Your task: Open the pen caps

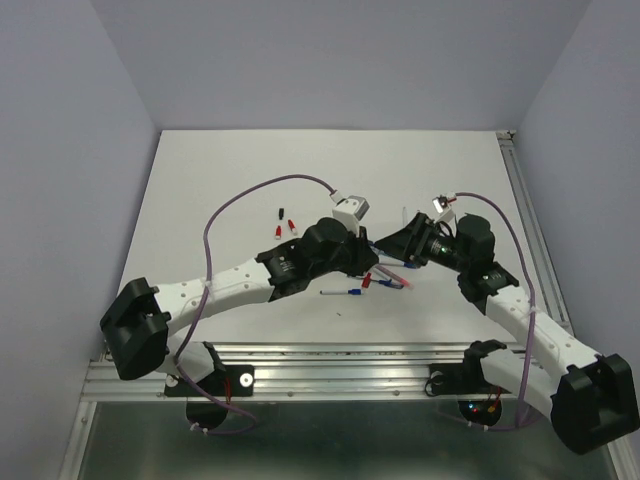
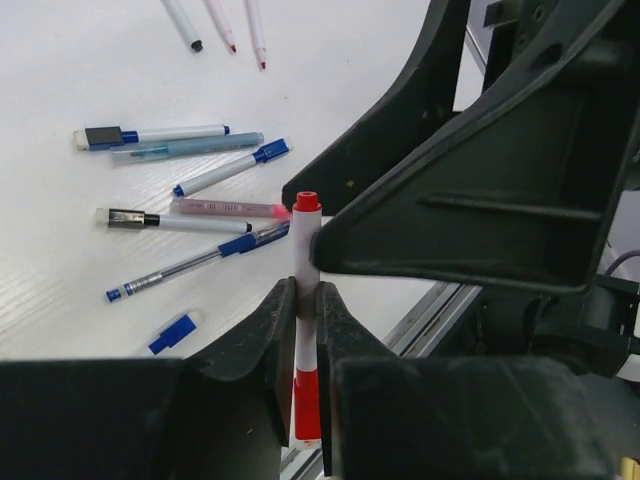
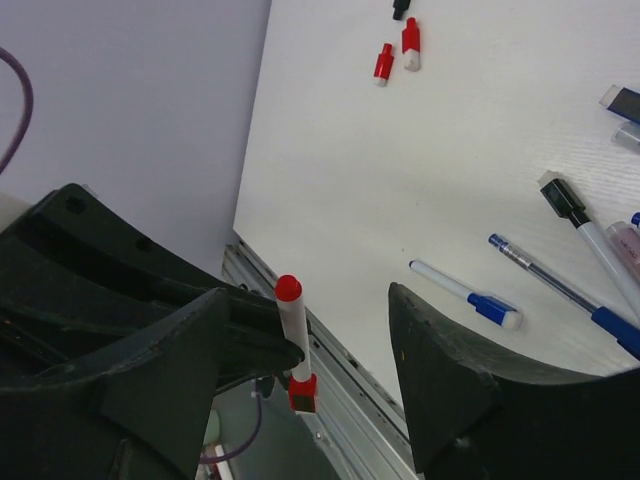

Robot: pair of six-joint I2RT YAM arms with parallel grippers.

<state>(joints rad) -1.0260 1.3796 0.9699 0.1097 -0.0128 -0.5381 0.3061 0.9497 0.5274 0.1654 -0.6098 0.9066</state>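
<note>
Grey walls close in a flat white tabletop (image 1: 200, 200), and both arms meet just right of its middle. My left gripper (image 2: 305, 310) is clamped tight on a thin white-barrelled stick pen with red plastic at both ends (image 2: 304, 262). It holds the pen roughly level off the table, pinching the barrel between the two red ends (which end is the cap I cannot tell from here).

My right gripper (image 3: 335, 325) straddles the same pen with its jaws spread. In its own wrist view the pen is between the two fingers with a clear gap on each side.

Beyond, a loose scatter of thin white and clear pens with blue, red and black ends (image 2: 215, 208) lies flat on the table, some crossing. A white pen with a blue cap (image 3: 465, 295) lies alone nearer the front edge.

To the left of the grippers, two stubby red plastic caps (image 3: 410, 40) and a small black plastic cap (image 3: 400, 8) lie loose, close together.
</note>
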